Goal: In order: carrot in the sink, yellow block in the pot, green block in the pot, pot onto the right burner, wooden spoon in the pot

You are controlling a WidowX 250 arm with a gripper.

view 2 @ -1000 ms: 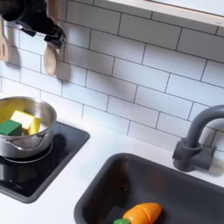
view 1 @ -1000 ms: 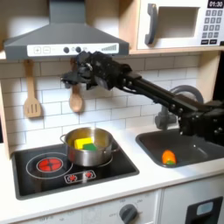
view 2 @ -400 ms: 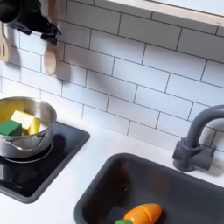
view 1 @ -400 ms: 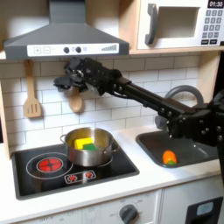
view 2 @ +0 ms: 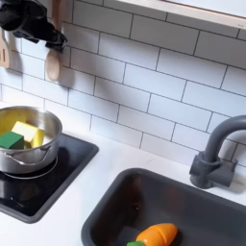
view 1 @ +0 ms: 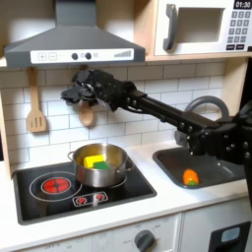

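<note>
Kitchen play set, final step in hand. Carrot [view 1: 190, 177] lies in the sink [view 1: 212, 156], near its front edge in both exterior views; step 1 done. Yellow block [view 1: 91, 156] and green block [view 1: 99, 162] sit side by side inside the pot [view 1: 100, 166]; steps 2 and 3 done. Pot stands on the burner at the first exterior view's right of the cooktop [view 1: 79, 183], w/ the red-ringed burner [view 1: 52, 184] bare beside it, so you can judge step 4 done too.

Left to do: wooden spoon [view 1: 86, 112]. It hangs against the tile wall, bowl down, above and behind the pot; slotted spatula [view 1: 36, 110] hangs further toward the first exterior view's left, don't mistake it.

Gripper [view 1: 79, 94] is up at the wall by the spoon's lower handle, arm reaching across from the first exterior view's right. Whether the claw is spread or closed on the handle: cannot tell; dark fingers merge w/ the shadow in both exterior views.

Judgement: approx. four of five steps complete. You need a firm hold on the handle, a lift clear of the hook, then a lowering into the pot over the blocks.
</note>
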